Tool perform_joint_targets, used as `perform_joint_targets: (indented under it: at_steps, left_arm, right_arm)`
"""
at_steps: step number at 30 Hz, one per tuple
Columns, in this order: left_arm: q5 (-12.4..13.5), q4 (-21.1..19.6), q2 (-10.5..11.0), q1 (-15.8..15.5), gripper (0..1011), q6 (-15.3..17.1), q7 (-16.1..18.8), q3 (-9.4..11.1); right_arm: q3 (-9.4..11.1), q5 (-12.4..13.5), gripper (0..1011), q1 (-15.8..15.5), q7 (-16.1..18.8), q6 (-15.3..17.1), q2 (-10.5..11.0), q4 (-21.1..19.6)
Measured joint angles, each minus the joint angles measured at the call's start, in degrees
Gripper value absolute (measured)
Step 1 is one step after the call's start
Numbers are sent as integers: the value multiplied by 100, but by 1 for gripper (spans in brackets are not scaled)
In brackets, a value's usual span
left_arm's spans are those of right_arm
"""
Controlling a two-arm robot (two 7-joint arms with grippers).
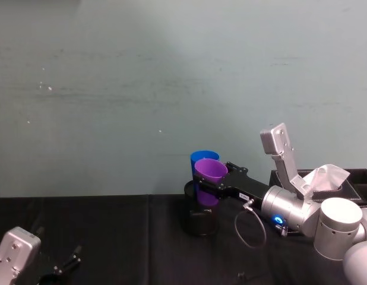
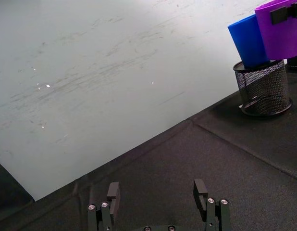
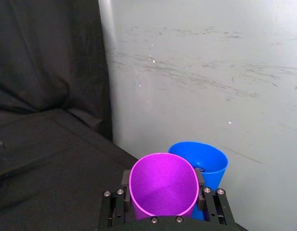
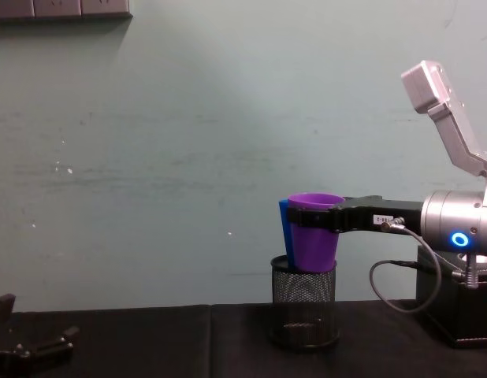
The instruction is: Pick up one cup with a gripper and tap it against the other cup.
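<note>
Purple plastic cup [image 1: 209, 172]: held up off the tabletop [image 1: 112, 237], upright, mouth open to the ceiling, its base just above the rim of a black mesh pen holder [image 1: 201, 222]. Right gripper [image 1: 208, 185]: reaching in from the right on a silver arm with a blue ring light, its black fingers [image 3: 125, 179] clamped on either side of the purple cup's upper part. Blue plastic cup [image 1: 201, 157]: lower end inside the pen holder, standing just behind the purple cup on the wall side; the two sides meet or nearly meet, and I cannot tell which. Left gripper [image 2: 157, 195]: low over the near left corner of the black-draped tabletop, well apart from both cups, fingers spread wide. Black box [image 1: 357, 178]: far right of the tabletop, with white tissue [image 1: 327, 177] sticking out of it.
</note>
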Motion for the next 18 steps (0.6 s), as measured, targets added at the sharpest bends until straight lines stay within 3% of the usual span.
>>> perform_joint_targets:
  at_steps: [18]
  left_arm:
    - [0, 0, 0, 0, 1000, 0, 0, 0]
  right_arm:
    - [0, 0, 735, 0, 0, 0, 0, 0]
